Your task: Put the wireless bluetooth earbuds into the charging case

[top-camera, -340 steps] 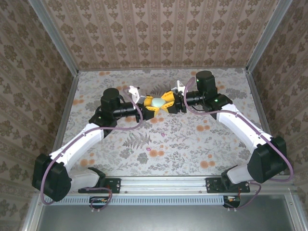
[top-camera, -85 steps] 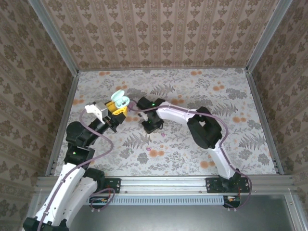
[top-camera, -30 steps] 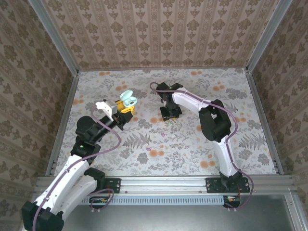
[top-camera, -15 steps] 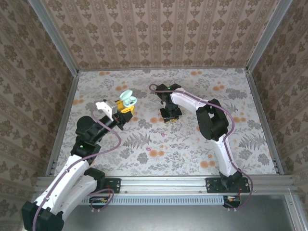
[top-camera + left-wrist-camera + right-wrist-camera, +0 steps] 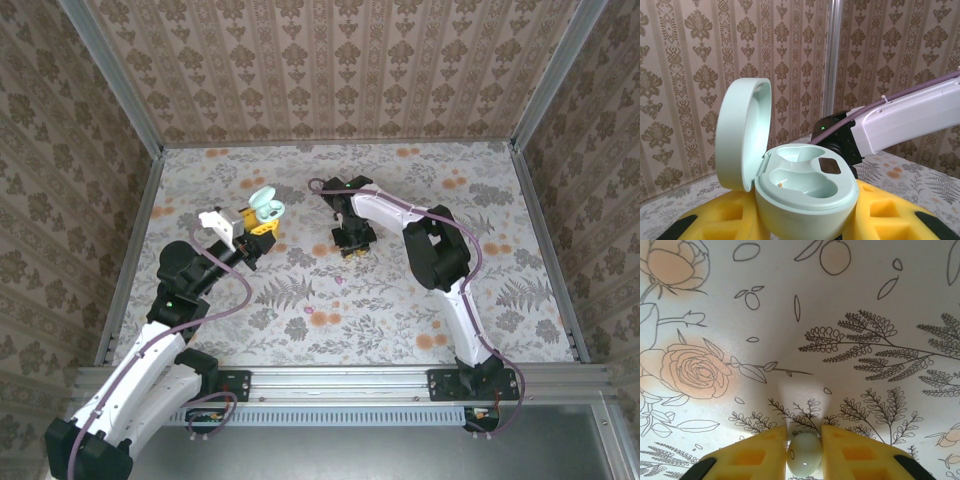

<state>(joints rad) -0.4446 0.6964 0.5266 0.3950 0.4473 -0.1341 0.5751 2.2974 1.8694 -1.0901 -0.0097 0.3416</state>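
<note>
My left gripper (image 5: 256,229) is shut on the base of the mint charging case (image 5: 264,207), holding it above the table's left side. The case's lid (image 5: 742,132) stands open, and both moulded wells (image 5: 800,180) look bare; the yellow fingers (image 5: 715,220) clamp it from either side. At the table's middle my right gripper (image 5: 352,246) points down onto the cloth. Its yellow pads (image 5: 757,455) are shut on a small pale mint earbud (image 5: 804,455) that rests against the floral surface.
The floral tablecloth (image 5: 400,300) is walled in by patterned panels at the back and sides. My right arm (image 5: 905,120) is to the right of the open case. A tiny pink speck (image 5: 339,281) lies near the middle, too small to identify.
My right gripper's jaws have closed in on the mint earbud after its wrist moved down and a little sideways. The left arm and the case have moved to the left.
</note>
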